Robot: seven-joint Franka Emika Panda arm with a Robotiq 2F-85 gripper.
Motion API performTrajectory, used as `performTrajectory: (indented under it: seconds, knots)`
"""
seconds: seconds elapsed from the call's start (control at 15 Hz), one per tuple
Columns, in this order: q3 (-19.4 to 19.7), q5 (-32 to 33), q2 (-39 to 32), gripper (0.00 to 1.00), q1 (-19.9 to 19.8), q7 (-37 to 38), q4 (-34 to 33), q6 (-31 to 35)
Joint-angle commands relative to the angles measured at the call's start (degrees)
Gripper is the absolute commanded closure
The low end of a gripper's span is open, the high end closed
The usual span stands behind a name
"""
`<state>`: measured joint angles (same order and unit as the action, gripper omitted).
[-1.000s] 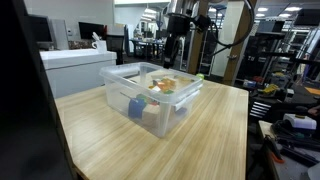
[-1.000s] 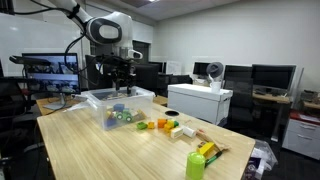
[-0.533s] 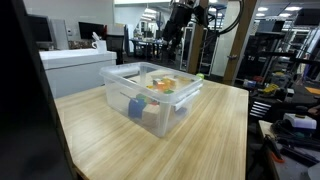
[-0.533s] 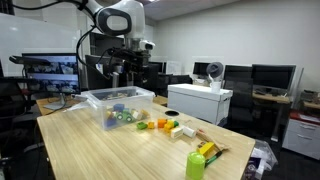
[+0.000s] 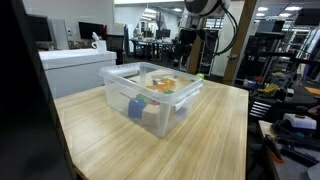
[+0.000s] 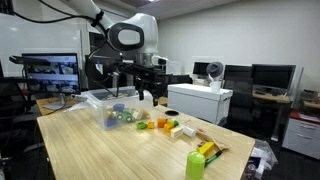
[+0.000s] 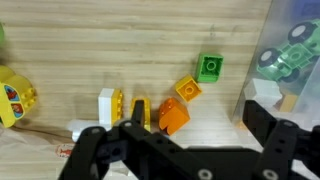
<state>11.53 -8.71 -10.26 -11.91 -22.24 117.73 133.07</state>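
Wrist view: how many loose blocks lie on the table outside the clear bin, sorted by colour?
green block: 1
orange blocks: 2
yellow blocks: 2
white block: 1
Total: 6

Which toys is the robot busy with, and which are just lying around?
Busy with: open gripper, orange blocks, green block, clear bin.
Lying around: yellow toy, green cylinder.

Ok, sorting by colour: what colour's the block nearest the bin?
Green; the block shows best in the wrist view.
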Motion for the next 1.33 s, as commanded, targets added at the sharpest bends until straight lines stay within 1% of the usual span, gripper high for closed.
performTrajectory:
  seconds: [0.0,0.2,0.47,0.87,1.27]
  knots:
    - [-1.5,2.6,-1.4,0.00,0.2,1.8,1.5,1.0]
    - [-2.4,5.2,-2.8,0.00,0.6,2.0,2.9,1.3]
    - [-2.5,7.8,-4.7,0.00,1.0,4.4,4.1,2.9]
    - [-4.0,8.0,-7.5,0.00,1.5,7.3,4.3,5.9]
    - [-4.6,8.3,-9.6,0.00,1.7,8.1,4.0,9.0]
